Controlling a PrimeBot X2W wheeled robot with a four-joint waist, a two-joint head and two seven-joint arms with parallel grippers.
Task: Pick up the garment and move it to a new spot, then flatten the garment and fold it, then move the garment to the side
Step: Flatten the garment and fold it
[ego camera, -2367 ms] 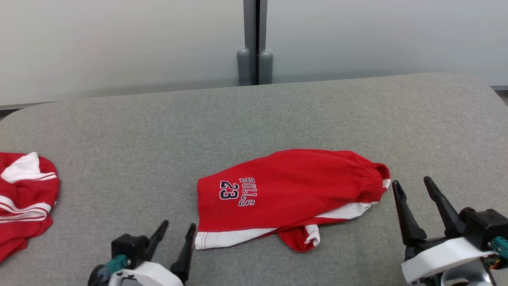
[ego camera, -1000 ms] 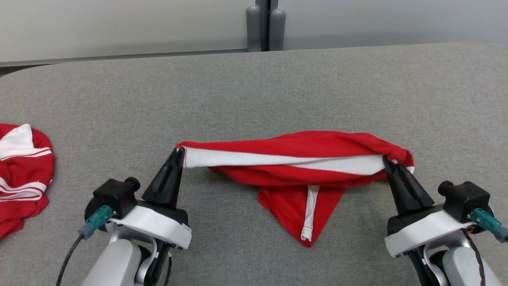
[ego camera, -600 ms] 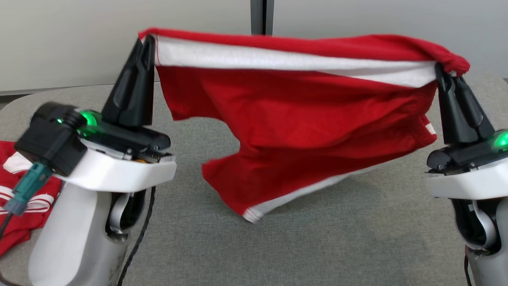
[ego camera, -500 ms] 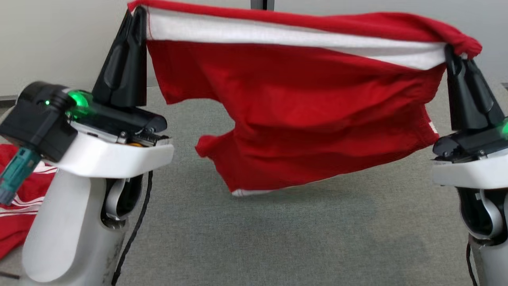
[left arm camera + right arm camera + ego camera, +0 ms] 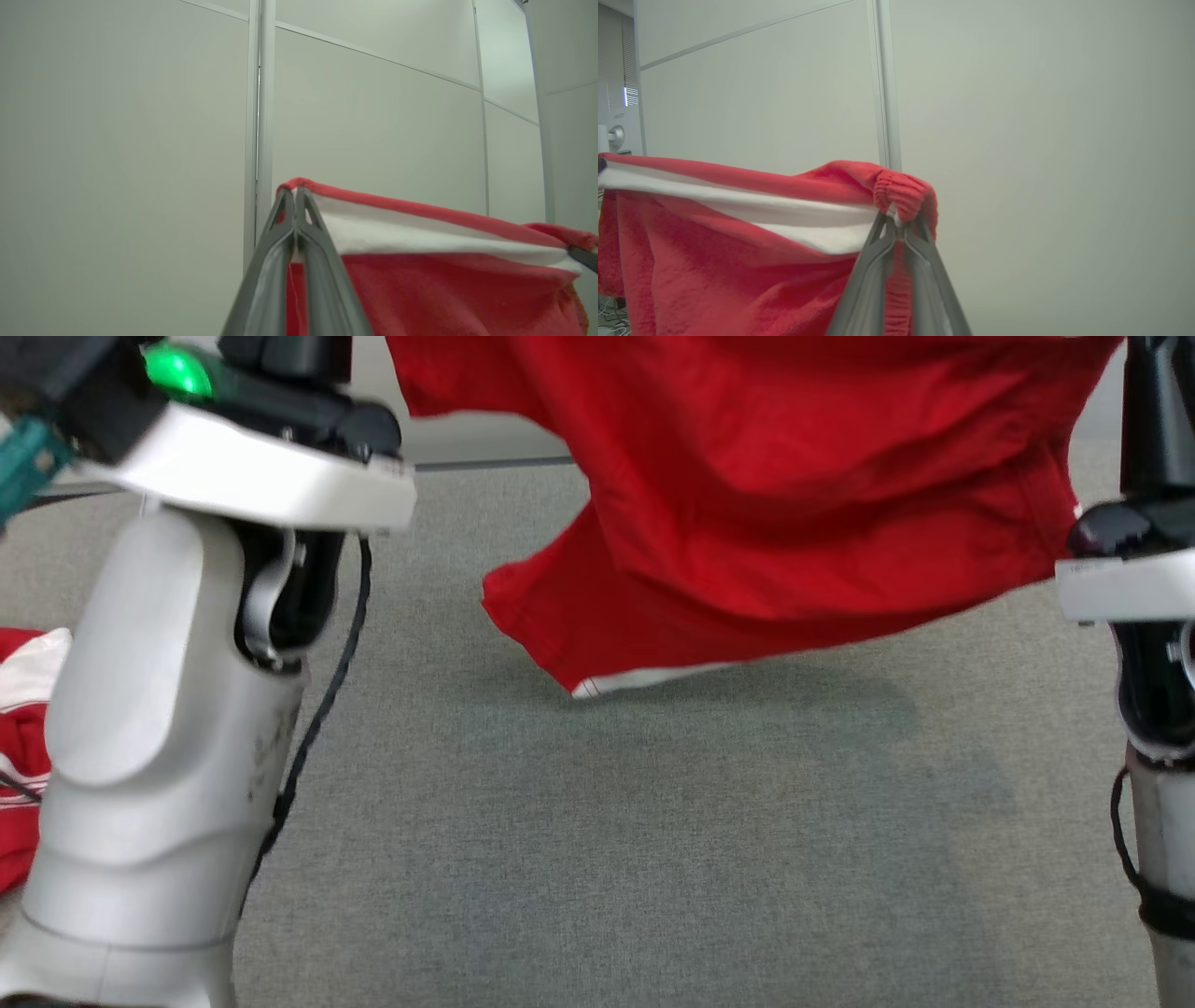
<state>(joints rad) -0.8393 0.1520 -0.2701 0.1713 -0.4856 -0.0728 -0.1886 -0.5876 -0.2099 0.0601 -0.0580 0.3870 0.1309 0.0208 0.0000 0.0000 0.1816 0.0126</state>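
Observation:
The garment [image 5: 794, 504], red shorts with white trim, hangs stretched in the air between my two arms. Its lowest white-edged hem [image 5: 644, 679] dangles close over the grey table and casts a shadow there. In the left wrist view my left gripper [image 5: 295, 198] is shut on the garment's [image 5: 444, 289] white-banded corner. The right wrist view has my right gripper [image 5: 896, 226] shut on the gathered elastic waistband of the garment [image 5: 714, 261]. In the head view both sets of fingertips rise past the top edge; the left wrist [image 5: 243, 457] and right wrist [image 5: 1134, 569] flank the cloth.
A second red and white garment [image 5: 23, 728] lies crumpled at the table's left edge, beside my left forearm. The grey padded table [image 5: 653, 849] stretches under the hanging cloth. Pale wall panels [image 5: 117, 140] stand behind.
Both grippers closed on the shorts' upper edge on the table and lifted it; over the last half second the arms rose further, and the head view shifted.

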